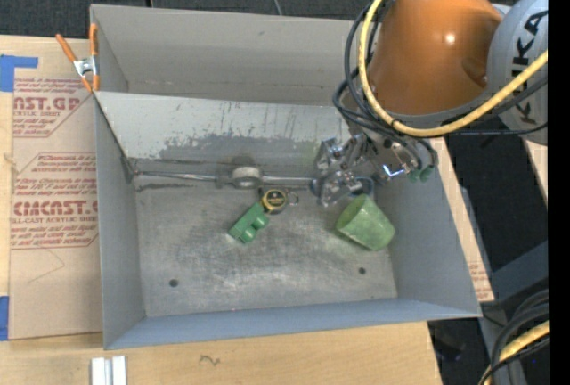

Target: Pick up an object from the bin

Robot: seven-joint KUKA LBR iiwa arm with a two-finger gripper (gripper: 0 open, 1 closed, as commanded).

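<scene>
My gripper (341,176) hangs low at the right side of the bin (223,62), just behind a pale green cup (365,224).
The cup lies tipped over near the right wall; I cannot tell whether my jaws are spread or closed. A darker green plastic piece (248,223) and a small black-and-yellow ring (273,199) lie mid-floor.

You see a bin (178,285) of matt grey metal, its floor scratched and scuffed. The green cup (365,223) looks like smooth plastic with a faint sheen, as does the green block (248,224). The wrist's orange cover (432,45) is glossy.
</scene>
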